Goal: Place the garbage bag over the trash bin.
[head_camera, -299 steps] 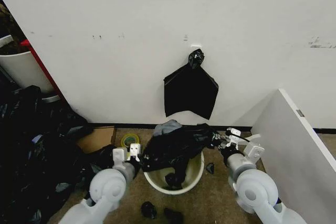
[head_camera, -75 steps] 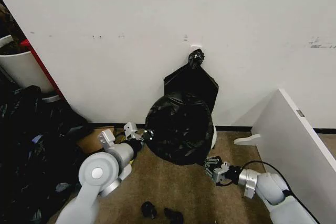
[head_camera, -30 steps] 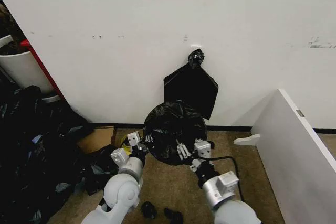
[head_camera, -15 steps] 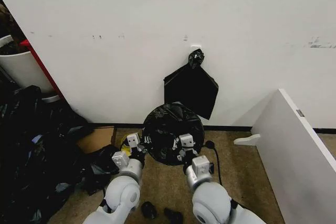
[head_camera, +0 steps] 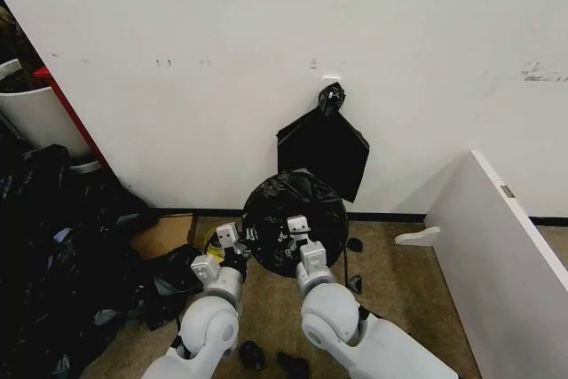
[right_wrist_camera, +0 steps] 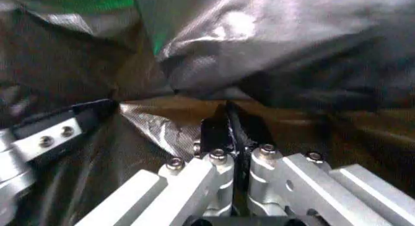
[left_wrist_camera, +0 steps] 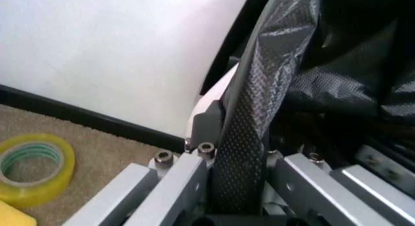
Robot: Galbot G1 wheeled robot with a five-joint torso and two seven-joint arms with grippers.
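While the thin, crinkled black plastic garbage bag (head_camera: 295,222) is draped over the trash bin, my left gripper (head_camera: 232,239) pinches its side fold and my right gripper (head_camera: 295,230) clamps its front.

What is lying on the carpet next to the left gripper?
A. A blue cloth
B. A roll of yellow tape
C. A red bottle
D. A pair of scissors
B. A roll of yellow tape lies flat on the carpet beside the left gripper, whose fingers are shut on a strip of the garbage bag.
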